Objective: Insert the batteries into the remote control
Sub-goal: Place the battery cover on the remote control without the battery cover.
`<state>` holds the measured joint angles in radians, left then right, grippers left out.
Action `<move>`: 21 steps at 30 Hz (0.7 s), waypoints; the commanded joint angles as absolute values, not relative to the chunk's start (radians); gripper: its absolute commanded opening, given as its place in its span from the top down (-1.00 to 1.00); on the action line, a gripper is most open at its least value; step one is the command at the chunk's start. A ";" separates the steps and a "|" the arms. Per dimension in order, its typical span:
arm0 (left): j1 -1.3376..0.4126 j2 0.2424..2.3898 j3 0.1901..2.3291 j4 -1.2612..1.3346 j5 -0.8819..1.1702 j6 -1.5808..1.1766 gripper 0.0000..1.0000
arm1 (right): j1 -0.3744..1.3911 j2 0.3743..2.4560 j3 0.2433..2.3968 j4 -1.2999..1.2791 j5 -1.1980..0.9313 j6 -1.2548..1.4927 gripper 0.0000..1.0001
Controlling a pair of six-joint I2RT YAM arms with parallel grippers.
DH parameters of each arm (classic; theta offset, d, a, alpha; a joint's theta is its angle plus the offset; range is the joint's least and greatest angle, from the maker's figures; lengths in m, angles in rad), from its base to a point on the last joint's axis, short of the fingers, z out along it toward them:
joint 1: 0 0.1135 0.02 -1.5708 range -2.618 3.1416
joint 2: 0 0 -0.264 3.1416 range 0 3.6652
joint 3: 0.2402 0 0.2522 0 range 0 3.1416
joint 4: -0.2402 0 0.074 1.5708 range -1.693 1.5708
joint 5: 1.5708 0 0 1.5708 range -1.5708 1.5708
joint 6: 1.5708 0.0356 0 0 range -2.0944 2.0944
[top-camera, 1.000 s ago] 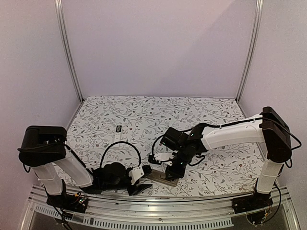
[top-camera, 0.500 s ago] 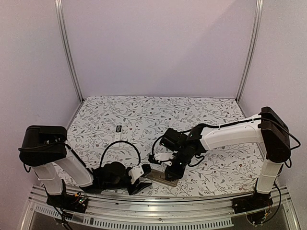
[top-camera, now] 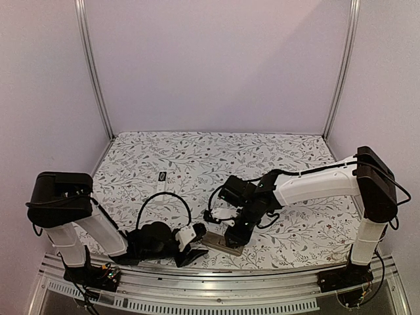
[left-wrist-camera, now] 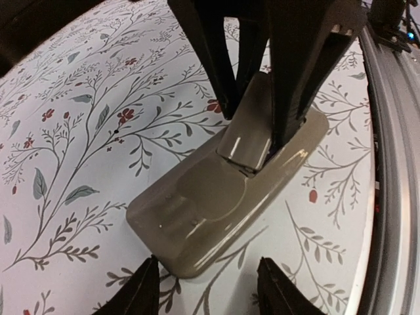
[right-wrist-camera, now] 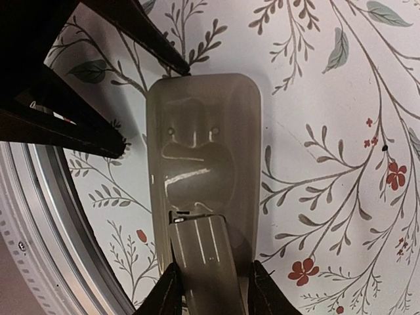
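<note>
A taupe remote control lies back-up near the table's front edge. It also shows in the left wrist view and the right wrist view. Its battery cover is raised at one end and sits between my right gripper's fingertips. My right gripper is part open around the cover. My left gripper is open, its tips either side of the remote's other end, not gripping it. Its dark fingers show in the right wrist view. No batteries are in view.
A small white object with a dark marking lies further back on the left. The metal front rail runs just in front of the taupe remote. A black cable loops above my left wrist.
My left gripper has closed slightly at the remote's end. My right gripper has opened slightly around the cover and the remote has not moved.
</note>
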<state>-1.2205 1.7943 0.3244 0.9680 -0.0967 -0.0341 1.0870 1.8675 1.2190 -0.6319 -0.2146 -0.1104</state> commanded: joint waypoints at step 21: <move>-1.218 1.808 0.319 0.979 -0.084 -0.051 0.06 | 1.117 1.882 1.240 -0.610 -0.216 -0.028 0.31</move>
<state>-1.2209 1.7943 0.3244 0.9680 -0.0990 -0.0429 1.0996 1.8675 1.2201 -0.6083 -0.2153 -0.0429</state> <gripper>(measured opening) 0.471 0.341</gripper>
